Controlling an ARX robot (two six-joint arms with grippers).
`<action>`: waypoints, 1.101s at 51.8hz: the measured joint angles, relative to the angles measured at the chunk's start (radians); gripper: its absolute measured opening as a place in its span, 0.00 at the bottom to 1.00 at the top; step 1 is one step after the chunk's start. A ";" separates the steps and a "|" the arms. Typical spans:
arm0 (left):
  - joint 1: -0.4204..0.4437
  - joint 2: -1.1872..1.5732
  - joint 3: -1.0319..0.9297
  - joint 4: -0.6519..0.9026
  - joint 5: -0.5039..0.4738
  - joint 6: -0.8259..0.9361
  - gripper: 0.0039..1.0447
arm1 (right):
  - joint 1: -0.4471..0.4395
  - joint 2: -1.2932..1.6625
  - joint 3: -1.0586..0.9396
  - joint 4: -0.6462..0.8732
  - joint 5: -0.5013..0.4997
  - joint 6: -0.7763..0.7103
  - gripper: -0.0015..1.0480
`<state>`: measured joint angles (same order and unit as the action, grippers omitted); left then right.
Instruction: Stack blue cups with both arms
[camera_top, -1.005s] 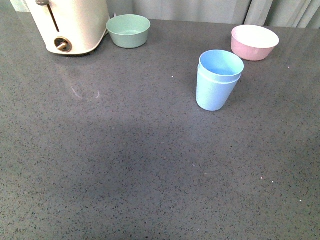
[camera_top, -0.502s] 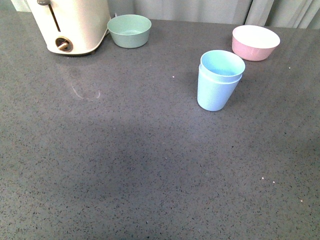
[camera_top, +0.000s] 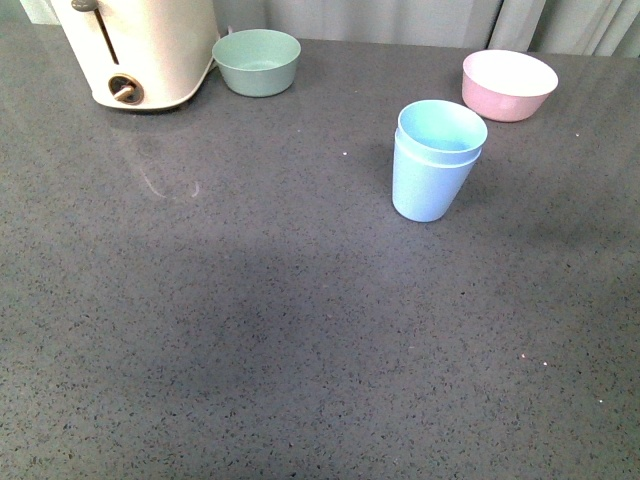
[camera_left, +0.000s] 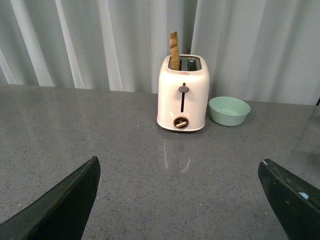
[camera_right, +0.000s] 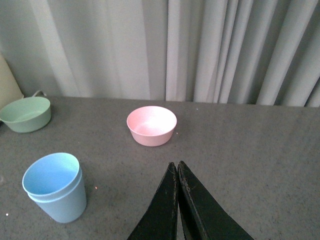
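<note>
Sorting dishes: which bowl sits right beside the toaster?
The green bowl, next to the toaster; the pink bowl stands far off, beyond the stacked cups.

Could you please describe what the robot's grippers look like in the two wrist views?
Both are black. The left gripper shows two broad, flat fingers tapering to points. The right gripper shows slim, flat, blade-like fingers narrowing to tips. No cables are visible, but the left gripper's right finger has a small pale-blue mark.

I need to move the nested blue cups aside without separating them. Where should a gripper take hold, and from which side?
Grip the outer cup's wall below the double rim of the blue cups, coming from the side. The stack stands upright and tapers downward, with open counter all around; holding the outer cup probably carries both.
</note>
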<state>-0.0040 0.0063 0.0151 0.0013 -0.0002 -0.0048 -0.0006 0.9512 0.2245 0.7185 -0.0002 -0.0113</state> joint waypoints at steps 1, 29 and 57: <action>0.000 0.000 0.000 0.000 0.000 0.000 0.92 | 0.000 -0.011 -0.010 0.000 0.000 0.000 0.02; 0.000 0.000 0.000 0.000 0.000 0.000 0.92 | 0.000 -0.344 -0.172 -0.172 0.000 0.000 0.02; 0.000 0.000 0.000 0.000 0.000 0.000 0.92 | 0.000 -0.602 -0.201 -0.368 0.000 0.001 0.02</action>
<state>-0.0040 0.0059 0.0151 0.0013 -0.0002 -0.0044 -0.0006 0.3492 0.0231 0.3504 -0.0002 -0.0101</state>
